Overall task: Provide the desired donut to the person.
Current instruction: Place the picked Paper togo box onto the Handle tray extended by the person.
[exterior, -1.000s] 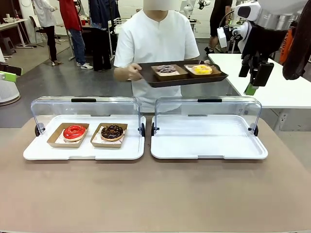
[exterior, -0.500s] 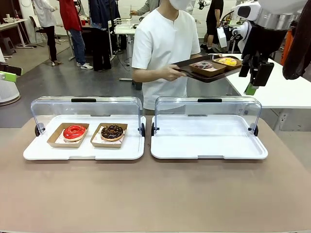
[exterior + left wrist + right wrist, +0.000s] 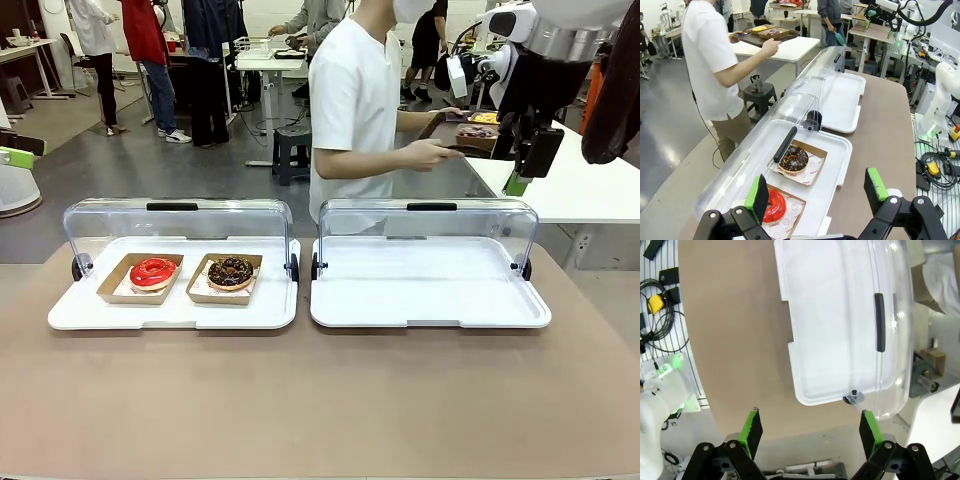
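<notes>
donuts sit in the left display tray [image 3: 60, 318], which serves as the landmark on the brown table [image 3: 300, 400]: a red-glazed donut [image 3: 153, 271] in its cardboard holder toward the tray's left end, and a chocolate donut [image 3: 231, 271] in a second holder just beside it on the right. the tray's clear lid [image 3: 175, 225] stands raised behind them. in the left wrist view the left gripper [image 3: 815, 192] is held high off this tray's left end, pointing mostly sideways across it, with its green-padded fingers spread wide apart and nothing between them, the red donut [image 3: 774, 205] near one pad. right of the landmark tray, nearly touching it, lies a second white tray [image 3: 430, 310] with bare floor and raised lid. beyond that, across the table, the person [image 3: 360, 110] in a white shirt stands turned toward a white side table [image 3: 580, 190], holding a dark serving tray [image 3: 455, 125] with more donuts over it. farthest right from the landmark, the right gripper [image 3: 527, 150] hangs high, fingers pointing down; its wrist view shows the right gripper [image 3: 810, 432] spread fully and empty above the second tray's corner.
</notes>
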